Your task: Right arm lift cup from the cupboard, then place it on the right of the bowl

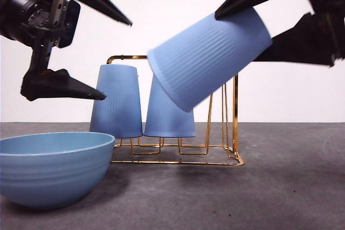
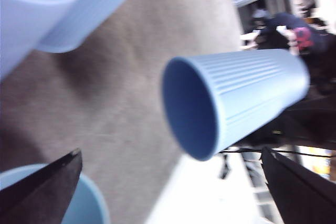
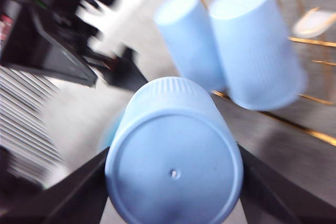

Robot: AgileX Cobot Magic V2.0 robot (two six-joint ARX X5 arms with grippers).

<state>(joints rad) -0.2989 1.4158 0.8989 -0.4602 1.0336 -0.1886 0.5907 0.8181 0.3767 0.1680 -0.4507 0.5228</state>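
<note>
— Where is the cup now?

— In the air, above the gold cupboard, clear of its prongs. The right tool is clamped on it near the closed base, one jaw on each side. The left tool hangs over the bowl with its jaws apart, holding nothing.

— How do you think it will handle?

— I think it is light, stiff plastic. The ribs should help the jaws against slipping, but the wall tapers, so a grip near the narrow base could slide off. A hold closer to the middle seems safer to me.

— Which way does it point?

— Its long axis is tilted, nearer to lying than upright. The open mouth faces down toward the bowl side, the base up toward the right tool. The two other cups stand upside down on the cupboard. The tabletop right of the bowl is where it must go.
</note>
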